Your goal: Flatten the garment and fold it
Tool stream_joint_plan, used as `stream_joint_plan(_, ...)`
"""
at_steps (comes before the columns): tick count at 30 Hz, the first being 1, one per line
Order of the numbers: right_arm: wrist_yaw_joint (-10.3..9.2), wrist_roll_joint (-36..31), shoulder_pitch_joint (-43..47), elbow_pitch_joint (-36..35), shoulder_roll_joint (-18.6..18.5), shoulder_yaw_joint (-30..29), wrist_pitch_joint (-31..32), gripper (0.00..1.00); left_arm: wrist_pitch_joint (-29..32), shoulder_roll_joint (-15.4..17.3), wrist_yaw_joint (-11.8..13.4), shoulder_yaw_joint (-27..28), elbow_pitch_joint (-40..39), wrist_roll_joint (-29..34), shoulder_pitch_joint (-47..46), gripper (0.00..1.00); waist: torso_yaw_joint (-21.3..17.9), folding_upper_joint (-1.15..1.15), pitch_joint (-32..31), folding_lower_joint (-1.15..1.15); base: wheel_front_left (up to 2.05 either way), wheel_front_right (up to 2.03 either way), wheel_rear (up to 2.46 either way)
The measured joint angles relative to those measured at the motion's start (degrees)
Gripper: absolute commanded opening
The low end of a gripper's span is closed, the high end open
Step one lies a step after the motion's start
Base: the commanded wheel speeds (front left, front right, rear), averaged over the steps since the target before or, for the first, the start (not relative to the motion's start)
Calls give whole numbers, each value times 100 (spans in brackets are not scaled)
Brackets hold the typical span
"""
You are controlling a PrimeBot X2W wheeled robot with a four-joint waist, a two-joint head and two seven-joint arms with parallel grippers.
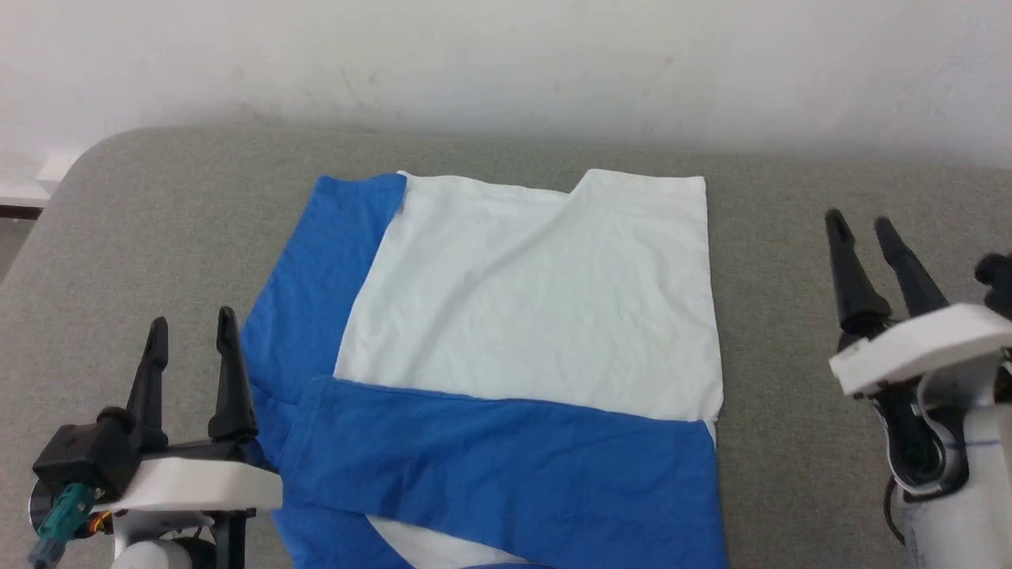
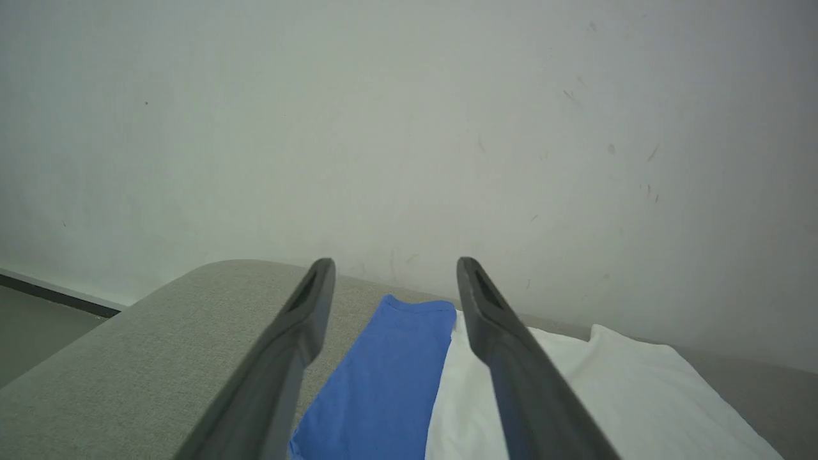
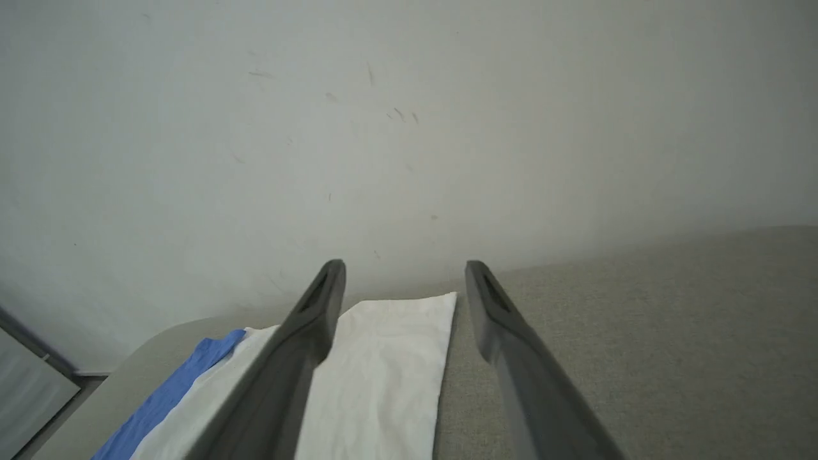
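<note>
So the garment is lying flat on the grey desk, part-folded: white body on top, one blue sleeve laid across the near side and another blue strip along the edge facing the left claw. That claw sits just beside the shirt's blue edge, fingers spread, nothing in them. The right claw is off to the shirt's other side with a strip of bare desk between, also released and empty. Both point towards the pale wall behind the desk, with the shirt between them.
</note>
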Motion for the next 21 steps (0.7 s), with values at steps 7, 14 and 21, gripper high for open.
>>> stream_joint_plan(7,0,-261,783,-1179,316,-1007,491,100,530,294,-108,43,383,-264,-791,100,-97,0,250,0,0,0,0)
stream_joint_plan(14,0,-227,816,-1798,346,-1167,845,100,1863,978,-348,66,1440,-631,-2767,100,-156,0,769,1,0,0,0)
stream_joint_plan(21,0,-151,597,-2049,349,-1173,928,100,3226,1502,-480,-202,2369,-638,-4441,100,-273,0,1464,2,0,0,0)
